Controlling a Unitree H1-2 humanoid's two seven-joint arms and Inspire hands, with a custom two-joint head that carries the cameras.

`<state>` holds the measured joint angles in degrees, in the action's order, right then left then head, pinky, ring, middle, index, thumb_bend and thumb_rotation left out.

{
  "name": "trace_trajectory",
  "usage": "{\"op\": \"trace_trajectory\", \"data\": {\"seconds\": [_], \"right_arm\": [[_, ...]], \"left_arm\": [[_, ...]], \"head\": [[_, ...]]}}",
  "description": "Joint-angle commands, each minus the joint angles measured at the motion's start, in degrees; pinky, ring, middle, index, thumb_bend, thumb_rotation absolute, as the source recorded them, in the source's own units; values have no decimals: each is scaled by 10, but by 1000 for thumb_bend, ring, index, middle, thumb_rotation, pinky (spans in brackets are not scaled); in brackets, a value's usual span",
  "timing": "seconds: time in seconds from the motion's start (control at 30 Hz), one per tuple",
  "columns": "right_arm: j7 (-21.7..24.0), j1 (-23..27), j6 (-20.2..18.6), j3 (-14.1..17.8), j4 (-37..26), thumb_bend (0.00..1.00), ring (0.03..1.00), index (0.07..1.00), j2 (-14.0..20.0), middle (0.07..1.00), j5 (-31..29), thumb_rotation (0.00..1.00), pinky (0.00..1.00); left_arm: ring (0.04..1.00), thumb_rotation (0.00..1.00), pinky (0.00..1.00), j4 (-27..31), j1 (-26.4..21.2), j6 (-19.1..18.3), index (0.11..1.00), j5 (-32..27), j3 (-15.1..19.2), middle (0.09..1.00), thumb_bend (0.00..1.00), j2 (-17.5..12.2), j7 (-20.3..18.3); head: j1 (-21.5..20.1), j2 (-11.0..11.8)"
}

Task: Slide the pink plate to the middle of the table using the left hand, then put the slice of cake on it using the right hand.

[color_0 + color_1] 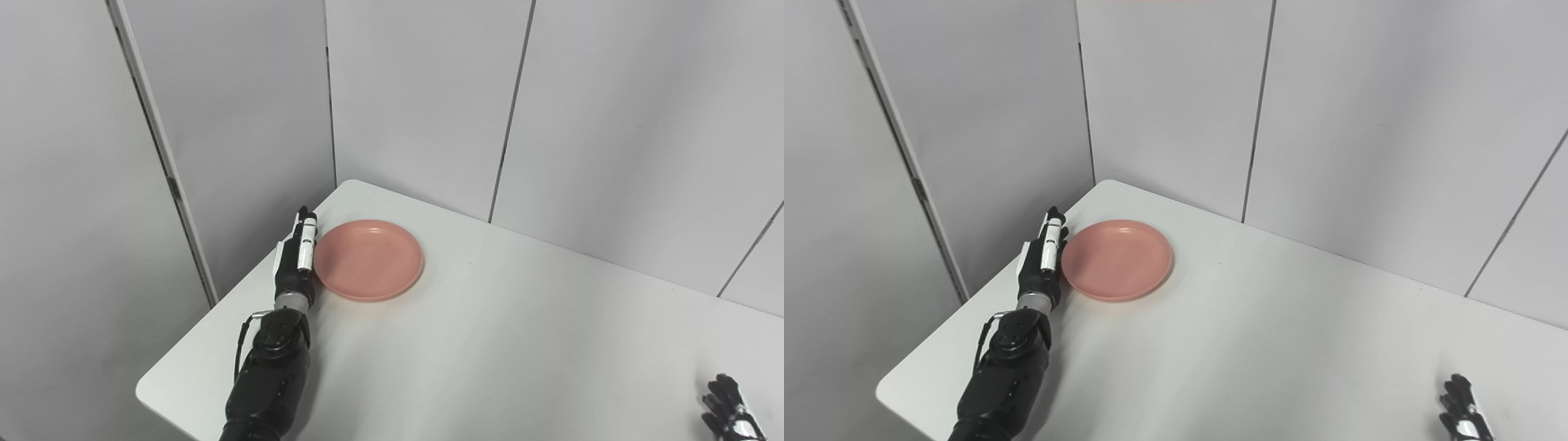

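Left eye view — plate: the pink plate (369, 260) is seen lying flat and empty on the white surface (520, 343), near its far left corner and well away from the middle.
Left eye view — left hand: the left hand (296, 260) is held edge-on beside the plate's left rim, fingers stretched straight toward the far corner and kept together; nothing is gripped, and contact with the rim appears to be made or very nearly made.
Left eye view — deciding relation: the plate lies directly to the right of the hand, so a sideways push toward the middle is judged to be what the placement calls for; the long axis of the hand runs along the rim, roughly square to that push.
Left eye view — cake: no slice of cake is shown.
Right eye view — right hand: the right hand (1465, 411) is cut off at the bottom right corner, well apart from the plate; dark fingers are seen pointing upward, but whether they are spread or curled cannot be told.
Right eye view — nearer arm: the left hand is plainly the nearer one to the plate.
Right eye view — progress: the slide is judged not yet done.
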<state>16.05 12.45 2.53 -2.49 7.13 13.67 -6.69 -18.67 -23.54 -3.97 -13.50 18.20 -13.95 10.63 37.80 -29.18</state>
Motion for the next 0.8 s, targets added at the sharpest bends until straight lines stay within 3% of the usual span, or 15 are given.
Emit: {"op": "trace_trajectory", "data": {"seconds": [0.0, 0.1, 0.33, 0.6, 0.77], "right_arm": [[3, -19, -34, -4, -3, 298, 1000, 1000, 5, 1000, 5, 1000, 1000], [2, -21, -39, -5, -10, 309, 1000, 1000, 5, 1000, 6, 1000, 1000], [-8, -26, -63, -9, -39, 290, 1000, 1000, 3, 1000, 15, 1000, 1000], [-4, -28, -47, -13, -43, 257, 999, 1000, 3, 1000, 20, 1000, 1000], [-7, -27, -48, -18, -46, 252, 987, 1000, 0, 998, 27, 1000, 1000]], "left_arm": [[988, 1000, 991, 1, -5, -32, 1000, 9, -31, 1000, 364, 17, -23], [985, 1000, 986, 0, -2, -21, 999, 21, -48, 1000, 360, 20, -29], [978, 1000, 978, 26, 3, -54, 985, 23, -79, 993, 360, 37, -34], [972, 1000, 963, 60, 16, -77, 982, 28, -112, 992, 353, 49, -51], [975, 1000, 962, 96, 26, -95, 982, 33, -153, 993, 352, 63, -68]], "head": [[-3, -3], [-7, -6], [-30, -18], [-73, -28], [-107, -35]]}}
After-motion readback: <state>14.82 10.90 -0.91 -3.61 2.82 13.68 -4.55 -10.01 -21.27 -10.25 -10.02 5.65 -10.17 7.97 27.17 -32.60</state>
